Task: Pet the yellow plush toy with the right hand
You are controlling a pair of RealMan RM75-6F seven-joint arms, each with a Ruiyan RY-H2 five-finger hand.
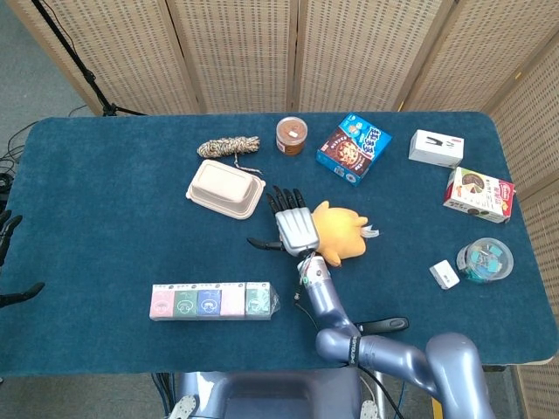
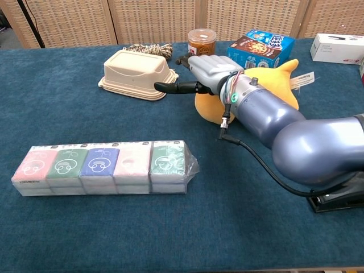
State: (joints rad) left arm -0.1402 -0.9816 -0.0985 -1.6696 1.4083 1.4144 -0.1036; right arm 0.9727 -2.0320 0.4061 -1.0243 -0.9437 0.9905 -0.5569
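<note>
The yellow plush toy (image 1: 340, 233) lies at the middle of the blue table, right of the cream container; the chest view shows the plush toy (image 2: 276, 77) partly hidden behind my forearm. My right hand (image 1: 293, 229) lies flat with fingers spread over the toy's left end, thumb sticking out to the left. In the chest view the right hand (image 2: 206, 70) hovers at the toy's left edge, holding nothing. My left hand (image 1: 7, 262) shows only as dark fingers at the far left edge of the head view, off the table.
A cream lidded container (image 1: 225, 188) sits just left of my right hand, with a rope coil (image 1: 229, 146) behind it. A jar (image 1: 291, 135), a blue snack box (image 1: 353, 148) and other boxes (image 1: 436, 147) line the back. A pack of tissues (image 1: 212, 300) lies front left.
</note>
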